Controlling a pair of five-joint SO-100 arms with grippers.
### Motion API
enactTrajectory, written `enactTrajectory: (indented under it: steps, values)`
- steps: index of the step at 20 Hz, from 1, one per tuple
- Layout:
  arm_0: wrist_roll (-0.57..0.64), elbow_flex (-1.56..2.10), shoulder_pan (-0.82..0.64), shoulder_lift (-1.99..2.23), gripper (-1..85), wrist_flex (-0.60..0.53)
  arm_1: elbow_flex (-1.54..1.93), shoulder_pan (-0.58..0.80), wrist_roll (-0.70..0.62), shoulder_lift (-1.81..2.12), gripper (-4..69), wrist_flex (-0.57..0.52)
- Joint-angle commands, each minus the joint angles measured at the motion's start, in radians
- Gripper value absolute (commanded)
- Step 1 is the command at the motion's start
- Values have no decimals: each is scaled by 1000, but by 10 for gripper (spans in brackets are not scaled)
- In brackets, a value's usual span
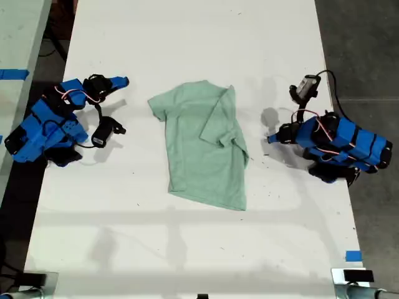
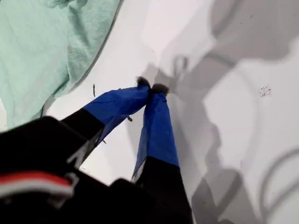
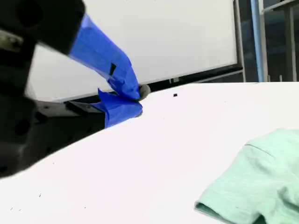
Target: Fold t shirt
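The table (image 1: 187,249) is white. Its low part in the exterior view has nothing on it but shadows.

The shirt (image 1: 199,149) lies flat in the middle of the exterior view. Its bottom edge is lowest in the frame and its neck is highest. The shirt's side at the exterior view's right is folded in over the middle, sleeve and all. The sleeve at the exterior view's left sticks out flat.

So I think 1 fold is done. The other side has to come in, and then the bottom has to go up. That looks like 2 more folds.

My first gripper (image 1: 271,138) is at the middle right of the exterior view, near the shirt's folded edge but not touching it. In the first wrist view its tips (image 2: 152,88) are pressed together and hold nothing.

My second gripper (image 1: 123,81) is at the upper left of the exterior view, apart from the flat sleeve. In the second wrist view its tips (image 3: 136,100) also look closed and hold nothing.

No gripper touches the shirt now.
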Motion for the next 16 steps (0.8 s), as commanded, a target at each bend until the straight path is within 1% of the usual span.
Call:
enactTrajectory:
  steps: [1, 16]
  values:
    - [-18, 40, -8, 6, -2, 5, 29, -2, 11, 12, 14, 2]
    - [-17, 40, -12, 6, -2, 5, 29, -5, 14, 12, 14, 3]
